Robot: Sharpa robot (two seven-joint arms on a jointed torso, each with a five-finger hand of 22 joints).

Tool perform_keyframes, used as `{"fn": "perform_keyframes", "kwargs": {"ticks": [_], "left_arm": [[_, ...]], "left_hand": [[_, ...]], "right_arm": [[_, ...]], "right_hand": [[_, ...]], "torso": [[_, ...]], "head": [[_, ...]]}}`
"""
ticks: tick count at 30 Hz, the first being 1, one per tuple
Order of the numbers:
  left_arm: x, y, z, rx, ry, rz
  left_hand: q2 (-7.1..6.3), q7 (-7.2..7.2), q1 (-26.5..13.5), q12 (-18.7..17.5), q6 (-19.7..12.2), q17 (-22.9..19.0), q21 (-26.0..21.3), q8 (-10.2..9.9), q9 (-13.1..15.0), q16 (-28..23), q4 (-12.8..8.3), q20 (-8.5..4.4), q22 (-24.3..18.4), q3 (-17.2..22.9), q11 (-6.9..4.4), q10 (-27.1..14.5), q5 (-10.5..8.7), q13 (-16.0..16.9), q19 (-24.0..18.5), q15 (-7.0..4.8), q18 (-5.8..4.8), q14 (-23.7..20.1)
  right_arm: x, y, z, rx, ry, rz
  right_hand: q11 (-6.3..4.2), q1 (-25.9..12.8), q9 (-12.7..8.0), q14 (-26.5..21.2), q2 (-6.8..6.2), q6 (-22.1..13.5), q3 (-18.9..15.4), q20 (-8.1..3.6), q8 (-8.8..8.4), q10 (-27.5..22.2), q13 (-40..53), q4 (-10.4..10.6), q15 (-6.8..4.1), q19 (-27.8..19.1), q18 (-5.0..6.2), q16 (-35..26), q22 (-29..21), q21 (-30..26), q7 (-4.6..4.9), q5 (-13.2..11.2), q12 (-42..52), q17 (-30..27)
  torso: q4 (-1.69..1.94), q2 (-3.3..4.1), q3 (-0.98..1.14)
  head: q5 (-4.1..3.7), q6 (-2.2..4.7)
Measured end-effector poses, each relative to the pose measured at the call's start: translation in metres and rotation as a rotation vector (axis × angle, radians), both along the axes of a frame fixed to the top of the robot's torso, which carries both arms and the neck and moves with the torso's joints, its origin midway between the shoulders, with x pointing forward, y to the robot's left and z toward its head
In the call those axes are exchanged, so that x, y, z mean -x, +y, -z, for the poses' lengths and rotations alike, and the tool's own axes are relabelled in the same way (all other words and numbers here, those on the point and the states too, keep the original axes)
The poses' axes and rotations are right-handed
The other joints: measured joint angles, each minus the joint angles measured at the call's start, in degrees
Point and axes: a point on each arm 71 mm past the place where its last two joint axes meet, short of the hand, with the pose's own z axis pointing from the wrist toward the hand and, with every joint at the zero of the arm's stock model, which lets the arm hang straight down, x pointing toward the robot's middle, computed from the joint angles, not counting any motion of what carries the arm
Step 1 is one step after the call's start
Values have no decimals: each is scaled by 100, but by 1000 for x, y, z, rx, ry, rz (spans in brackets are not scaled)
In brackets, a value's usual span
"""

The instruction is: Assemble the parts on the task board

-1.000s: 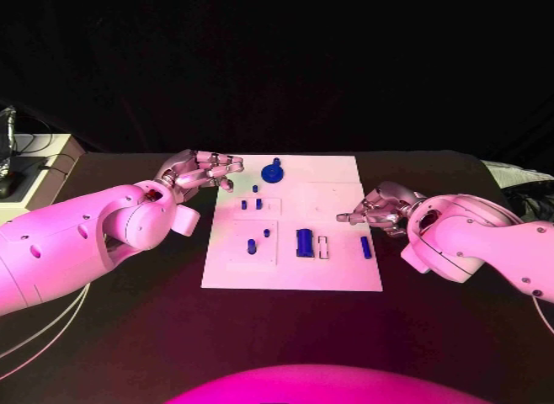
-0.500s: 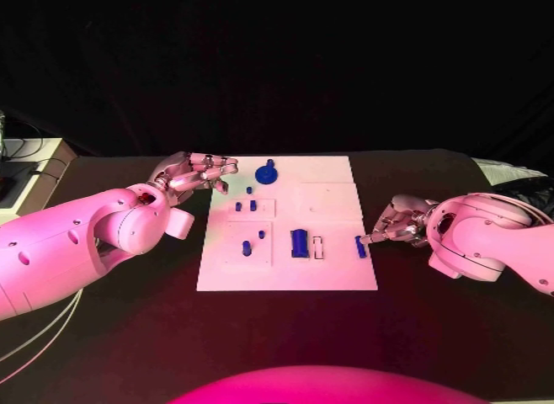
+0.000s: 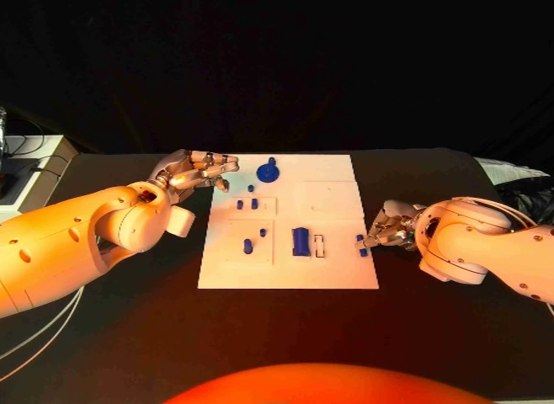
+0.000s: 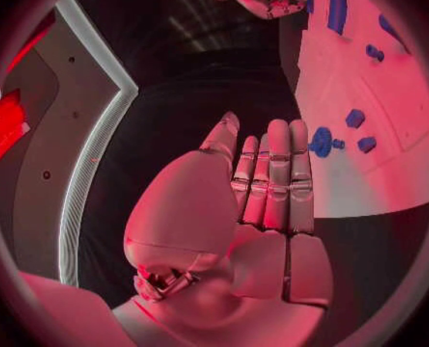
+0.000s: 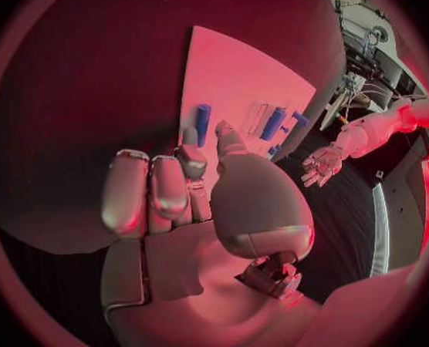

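My right hand [image 3: 390, 225] sits at the right edge of the task board [image 3: 332, 195], fingers curled in toward a small blue bar [image 3: 361, 245] that lies near that edge. In the right wrist view my fingertips [image 5: 190, 160] are just beside the end of that bar [image 5: 201, 123]; I cannot tell whether they touch it or pinch it.

My left hand [image 3: 197, 172] hovers by the far left corner of the board, holding nothing. In the left wrist view its fingers [image 4: 272, 173] lie straight and pressed side by side, with the thumb off to one side.

On the board, a round blue piece with a stalk [image 3: 270, 172] lies near the far edge, close to my left hand. Nearer the middle, two small blue pegs [image 3: 247, 204] stand side by side in a raised square. A larger blue block [image 3: 301, 241] stands toward the near side (a pale slot just beside it), and a blue pin [image 3: 247, 246] stands on the left panel.
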Motion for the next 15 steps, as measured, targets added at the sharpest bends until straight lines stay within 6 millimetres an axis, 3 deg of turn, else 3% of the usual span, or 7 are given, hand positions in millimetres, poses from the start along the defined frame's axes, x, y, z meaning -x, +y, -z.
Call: {"fn": "perform_keyframes", "kwargs": {"ticks": [15], "left_arm": [[0,1,0,0,1,1]], "left_hand": [[0,0,0,0,0,1,0,0,0,0,16,0,7,-16,0,0,0,0,0,0,0,0]], "right_arm": [[-3,3,8,34,12,0]], "right_hand": [[0,41,220,0,41,-13,-18,0,123,1,-6,-19,0,0,0,0,-1,0,-33,212,0,6]], "torso": [[-6,-3,7]], "head": [[21,-44]]}}
